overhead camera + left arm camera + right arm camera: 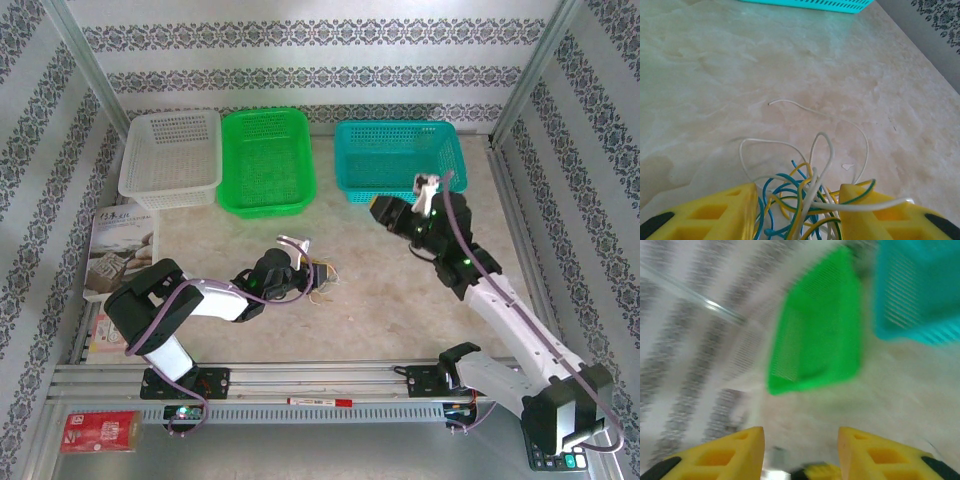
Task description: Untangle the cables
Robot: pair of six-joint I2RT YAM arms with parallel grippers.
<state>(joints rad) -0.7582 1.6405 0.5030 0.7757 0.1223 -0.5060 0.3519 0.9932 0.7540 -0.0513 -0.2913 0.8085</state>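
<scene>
The cables (799, 197) lie in one knot on the table on the arms' side of the green basket (266, 160), well apart from it. Blue, yellow, green-striped and white strands loop through each other there, and only one white strand trails free of the clump across the bare marbled surface. I judge the untangling barely begun: no cable lies separated, and the green basket looks empty from above, so nearly all the sorting is left. The left gripper (795, 194) sits low at the knot, its yellow fingers (725, 212) standing apart with the clump loose between them and one white strand draped over the right-hand finger; nothing looks pinched. The right gripper (801, 440) is raised off the table to the right of the green basket, its jaws apart and nothing clearly between them, though its wrist view is smeared and a small yellow-and-black shape at the bottom edge cannot be made out. A teal basket (395, 155) stands just right of the green basket and a white basket (172, 155) touches its left side. Further left and nearer the arms lies a printed booklet (120, 245) whose characters are too small to read, and the lettering on a red packet (98, 432) on the rail below it is just as illegible.
</scene>
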